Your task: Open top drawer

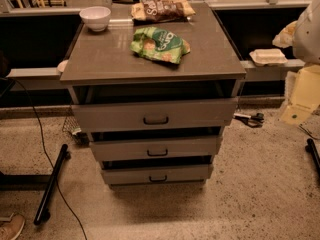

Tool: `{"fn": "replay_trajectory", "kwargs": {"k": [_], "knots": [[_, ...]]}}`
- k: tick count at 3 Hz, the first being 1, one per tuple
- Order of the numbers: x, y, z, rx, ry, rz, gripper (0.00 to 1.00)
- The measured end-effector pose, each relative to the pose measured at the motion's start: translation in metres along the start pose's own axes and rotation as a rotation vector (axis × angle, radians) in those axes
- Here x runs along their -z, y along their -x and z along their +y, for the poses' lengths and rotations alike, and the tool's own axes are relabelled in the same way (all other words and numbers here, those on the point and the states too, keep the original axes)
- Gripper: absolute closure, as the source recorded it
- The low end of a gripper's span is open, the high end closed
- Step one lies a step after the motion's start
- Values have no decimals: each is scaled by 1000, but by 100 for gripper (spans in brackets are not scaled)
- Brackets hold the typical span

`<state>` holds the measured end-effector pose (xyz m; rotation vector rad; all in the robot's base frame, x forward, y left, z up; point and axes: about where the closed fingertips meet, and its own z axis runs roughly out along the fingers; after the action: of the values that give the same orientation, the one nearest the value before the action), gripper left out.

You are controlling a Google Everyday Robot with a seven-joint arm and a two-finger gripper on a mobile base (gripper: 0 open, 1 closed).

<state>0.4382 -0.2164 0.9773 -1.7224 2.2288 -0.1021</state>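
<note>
A grey cabinet (150,66) stands in the middle of the camera view with three drawers. The top drawer (115,116) is the widest, with a flat grey front and a small dark loop handle (156,120). It stands pulled out a little, with a dark gap above its front. The middle drawer (125,149) and the bottom drawer (130,175) also stick out slightly. My gripper is partly in view. A white rounded shape (307,29) at the right edge may be part of my arm.
On the cabinet top lie a white bowl (95,18), a green chip bag (160,44) and a brown chip bag (162,9). A black cable (42,144) and a black stand leg (50,184) lie at the left. A shoe (10,226) is at bottom left.
</note>
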Motion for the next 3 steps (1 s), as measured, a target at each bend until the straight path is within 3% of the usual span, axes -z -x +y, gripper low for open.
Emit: {"fn": "replay_trajectory", "kwargs": {"k": [2,3], "knots": [[-7,2,2,19,5,-2,0],[-53,16,12,88,54,-10,0]]}}
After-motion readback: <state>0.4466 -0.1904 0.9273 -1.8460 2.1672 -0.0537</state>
